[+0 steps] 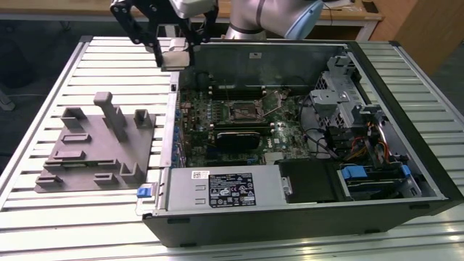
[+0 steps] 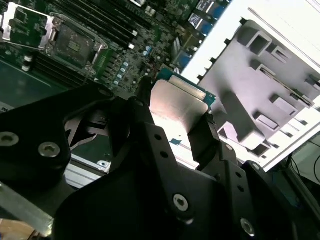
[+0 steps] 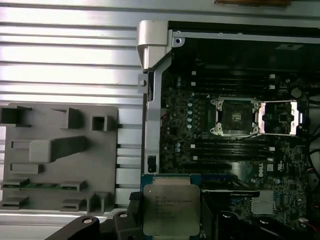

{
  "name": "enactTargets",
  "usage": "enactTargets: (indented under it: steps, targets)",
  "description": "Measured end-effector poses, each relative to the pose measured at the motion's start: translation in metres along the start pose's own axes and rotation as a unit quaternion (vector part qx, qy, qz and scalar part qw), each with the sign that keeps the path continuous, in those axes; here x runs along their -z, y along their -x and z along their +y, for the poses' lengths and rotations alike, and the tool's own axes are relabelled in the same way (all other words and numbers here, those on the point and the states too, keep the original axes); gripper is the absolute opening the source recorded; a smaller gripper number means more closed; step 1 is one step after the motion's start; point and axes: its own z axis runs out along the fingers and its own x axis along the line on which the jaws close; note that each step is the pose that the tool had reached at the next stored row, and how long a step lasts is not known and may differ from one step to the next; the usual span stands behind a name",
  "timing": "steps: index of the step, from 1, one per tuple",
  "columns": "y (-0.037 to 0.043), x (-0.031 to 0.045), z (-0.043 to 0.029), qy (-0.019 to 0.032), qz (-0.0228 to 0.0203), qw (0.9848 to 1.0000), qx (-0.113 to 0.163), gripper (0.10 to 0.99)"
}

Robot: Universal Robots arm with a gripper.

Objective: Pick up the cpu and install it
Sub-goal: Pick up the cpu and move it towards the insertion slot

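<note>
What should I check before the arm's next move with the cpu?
1. Gripper shut on cpu: ok, fingers clamp opposite edges.
2. Socket empty: ok.
3. Load plate flipped open: ok.
4. Cpu above socket: not ok; it hangs by the case wall, apart from the socket.
5. Cpu orientation matches socket: cannot tell.

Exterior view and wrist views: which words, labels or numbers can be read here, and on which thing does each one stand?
White label on the power supply: dense print and symbols, too small to read.
Small sticker beside it: too small to read.
The cpu, held in the gripper: faint lines on its metal top, too small to read.
Motherboard: white markings, too small to read reliably.
Grey fixture: no print.
</note>
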Motion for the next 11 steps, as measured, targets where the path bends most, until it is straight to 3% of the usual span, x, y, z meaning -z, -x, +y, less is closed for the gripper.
enactTargets:
  steps: [11]
  targets:
    - [0.0442,-0.002,-0.0007,0.0,0.0012,1.0,0.0,0.545]
